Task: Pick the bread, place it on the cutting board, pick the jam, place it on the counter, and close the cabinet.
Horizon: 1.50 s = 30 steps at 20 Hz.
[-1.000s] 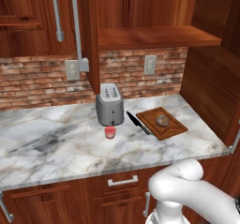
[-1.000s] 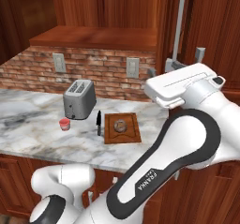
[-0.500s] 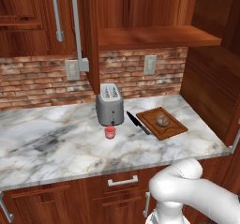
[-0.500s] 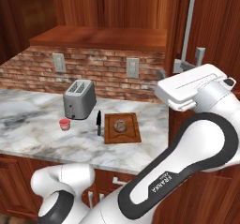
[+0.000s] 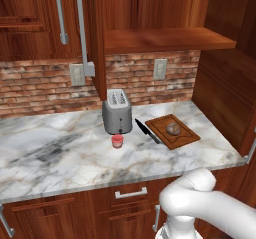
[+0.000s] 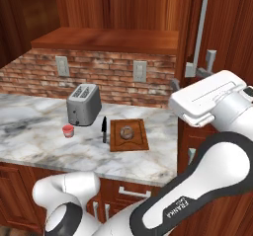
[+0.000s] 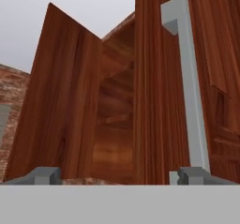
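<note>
The bread [image 5: 173, 128] [image 6: 127, 132], a small brown bun, lies on the reddish cutting board [image 5: 186, 137] [image 6: 141, 142]. The jam [image 5: 117, 141] [image 6: 68, 130], a tiny red jar, stands on the marble counter [image 5: 60, 158] [image 6: 34, 146] in front of a toaster. The cabinet [image 5: 165, 38] [image 6: 108, 37] hangs open above. My gripper [image 6: 195, 74] [image 7: 119, 176] is up at the cabinet's right door [image 7: 159, 78], open, nothing between its fingers. Its right fingertip [image 7: 197, 175] sits just under the door's silver bar handle [image 7: 187, 78] [image 6: 200, 27].
A silver toaster [image 5: 117, 112] [image 6: 84, 104] stands by the brick wall. A black knife [image 5: 147, 131] [image 6: 104, 130] lies left of the board. The cabinet's other door [image 5: 95, 33] [image 7: 61, 101] juts out over the counter. Drawers [image 5: 130, 193] sit below.
In the right base view my hand has shifted a little right and lower, beside the right door's handle. Bread, jam and board have not moved.
</note>
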Motion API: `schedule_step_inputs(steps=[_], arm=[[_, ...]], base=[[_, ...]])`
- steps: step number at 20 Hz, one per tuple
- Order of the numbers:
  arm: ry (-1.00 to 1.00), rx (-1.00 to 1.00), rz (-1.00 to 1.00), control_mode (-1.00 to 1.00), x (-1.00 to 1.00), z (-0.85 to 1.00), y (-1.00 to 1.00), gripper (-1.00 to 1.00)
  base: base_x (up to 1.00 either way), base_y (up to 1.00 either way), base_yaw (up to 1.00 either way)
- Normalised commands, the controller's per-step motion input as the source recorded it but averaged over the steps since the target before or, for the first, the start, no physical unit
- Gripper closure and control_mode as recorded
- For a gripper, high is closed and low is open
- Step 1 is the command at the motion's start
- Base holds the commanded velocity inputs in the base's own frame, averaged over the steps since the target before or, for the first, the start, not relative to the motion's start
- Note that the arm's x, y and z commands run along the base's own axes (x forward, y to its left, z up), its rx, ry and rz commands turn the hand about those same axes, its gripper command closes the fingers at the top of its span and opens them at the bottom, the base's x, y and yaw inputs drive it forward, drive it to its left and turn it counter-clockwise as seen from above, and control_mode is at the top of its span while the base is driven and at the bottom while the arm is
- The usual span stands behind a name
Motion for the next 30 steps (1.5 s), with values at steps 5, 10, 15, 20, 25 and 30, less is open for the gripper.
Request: schedule_step_inputs(steps=[5, 10, 15, 20, 25, 30], arm=[[-0.01, 0.00, 0.01, -1.00, -0.32, 0.00, 0.00, -1.00], [0.00, 0.00, 0.07, -1.00, 0.00, 0.00, 0.00, -1.00], [0.00, 0.00, 0.11, -1.00, 0.13, 0.00, 0.00, -1.00], [0.00, 0.00, 0.09, -1.00, 0.23, 0.00, 0.00, -1.00], [0.00, 0.00, 0.07, -1.00, 0.29, 0.00, 0.00, -1.00], [0.00, 0.00, 0.07, -1.00, 0.20, 0.00, -0.08, -1.00]], base=[[0.00, 0.00, 0.00], [0.00, 0.00, 0.00], [0.00, 0.00, 0.00], [0.00, 0.00, 0.00], [0.00, 0.00, 0.00], [0.00, 0.00, 0.00]])
